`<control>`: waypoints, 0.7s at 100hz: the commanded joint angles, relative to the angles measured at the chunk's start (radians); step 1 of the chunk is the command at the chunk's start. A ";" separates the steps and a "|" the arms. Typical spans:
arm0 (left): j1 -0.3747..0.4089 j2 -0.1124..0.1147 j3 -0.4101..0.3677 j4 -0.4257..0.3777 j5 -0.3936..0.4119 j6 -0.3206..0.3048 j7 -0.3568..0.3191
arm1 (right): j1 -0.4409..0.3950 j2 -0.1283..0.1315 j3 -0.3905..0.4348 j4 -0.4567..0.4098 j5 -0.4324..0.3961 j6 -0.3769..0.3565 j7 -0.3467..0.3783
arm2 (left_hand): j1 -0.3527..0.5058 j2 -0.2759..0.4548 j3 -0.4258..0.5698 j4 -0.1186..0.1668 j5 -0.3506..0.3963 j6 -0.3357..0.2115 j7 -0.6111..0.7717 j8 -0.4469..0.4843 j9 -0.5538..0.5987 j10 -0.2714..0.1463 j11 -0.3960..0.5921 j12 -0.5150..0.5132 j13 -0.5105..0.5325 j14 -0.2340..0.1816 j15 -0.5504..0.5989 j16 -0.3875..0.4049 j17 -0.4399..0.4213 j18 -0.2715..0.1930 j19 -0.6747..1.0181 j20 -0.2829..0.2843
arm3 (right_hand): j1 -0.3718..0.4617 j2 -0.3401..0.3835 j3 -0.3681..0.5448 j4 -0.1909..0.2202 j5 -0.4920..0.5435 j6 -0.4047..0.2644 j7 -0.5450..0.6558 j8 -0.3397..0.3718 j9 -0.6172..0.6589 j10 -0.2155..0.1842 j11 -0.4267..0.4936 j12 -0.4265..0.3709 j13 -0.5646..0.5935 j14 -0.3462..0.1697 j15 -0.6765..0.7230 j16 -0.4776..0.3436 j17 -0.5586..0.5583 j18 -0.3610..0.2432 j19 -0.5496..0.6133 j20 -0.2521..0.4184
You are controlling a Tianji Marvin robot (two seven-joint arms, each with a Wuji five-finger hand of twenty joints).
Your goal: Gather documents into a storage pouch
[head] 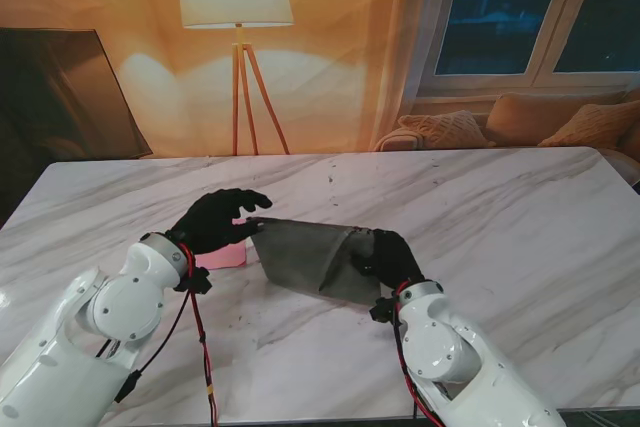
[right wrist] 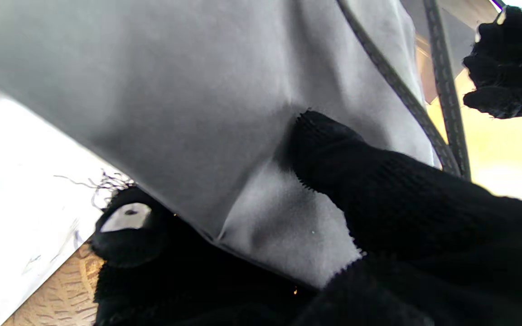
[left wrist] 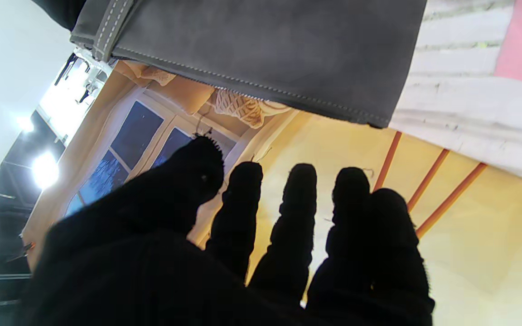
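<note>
The right hand (head: 388, 257) pinches the limp grey pouch (head: 310, 255) by its right end (soft, saggy fabric) while the left hand (head: 218, 219), fingers spread, hovers at its left edge, best gripped near the stitched rim.

The stand camera looks down on the table (head: 520, 207) from above. Each wrist camera looks along its fingers, very near the pouch (left wrist: 261, 50), which all three views share.

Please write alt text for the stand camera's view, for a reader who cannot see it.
A black-gloved right hand grips one end of a flat grey fabric pouch over a white marble table, while the left hand, fingers spread, hovers at the pouch's other end. A pink document lies on the table under the left hand.
</note>
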 commanded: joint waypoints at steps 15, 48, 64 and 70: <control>0.021 -0.002 0.032 -0.028 -0.046 0.014 -0.017 | 0.001 -0.007 -0.008 -0.001 -0.007 0.003 0.009 | -0.038 -0.048 -0.012 -0.022 0.112 0.038 0.073 0.039 0.209 0.032 0.153 0.119 0.201 0.142 0.250 0.122 0.234 -0.002 0.172 0.167 | 0.087 0.133 -0.016 0.015 0.114 -0.006 0.124 0.053 -0.026 0.035 0.034 0.008 0.118 -0.073 0.197 0.065 0.024 -0.054 0.119 -0.009; -0.019 -0.021 0.158 0.056 -0.104 0.052 0.030 | 0.009 -0.008 -0.013 0.008 -0.009 -0.009 0.006 | -0.094 -0.062 -0.001 -0.004 0.114 0.060 0.059 0.013 0.212 0.057 0.209 0.171 0.392 0.119 0.476 0.152 0.480 -0.006 0.355 0.191 | 0.084 0.140 -0.025 0.018 0.110 -0.002 0.125 0.053 -0.023 0.040 0.047 0.005 0.140 -0.081 0.212 0.060 0.049 -0.056 0.135 -0.011; -0.037 -0.031 0.203 0.097 -0.139 0.068 0.051 | 0.009 -0.008 -0.014 0.008 -0.007 -0.009 0.006 | -0.113 -0.082 -0.003 -0.010 0.117 0.067 0.065 0.015 0.216 0.059 0.222 0.185 0.409 0.122 0.494 0.148 0.504 -0.001 0.374 0.177 | 0.083 0.142 -0.027 0.019 0.108 0.000 0.124 0.051 -0.022 0.040 0.050 0.004 0.146 -0.082 0.215 0.058 0.056 -0.055 0.139 -0.013; -0.044 -0.033 0.216 0.111 -0.144 0.068 0.056 | 0.010 -0.008 -0.015 0.008 -0.006 -0.011 0.007 | -0.123 -0.091 0.002 -0.013 0.118 0.069 0.070 0.018 0.223 0.056 0.235 0.195 0.421 0.115 0.508 0.146 0.520 -0.008 0.389 0.165 | 0.083 0.143 -0.028 0.019 0.109 0.000 0.126 0.051 -0.023 0.041 0.051 0.003 0.147 -0.083 0.217 0.057 0.058 -0.055 0.141 -0.014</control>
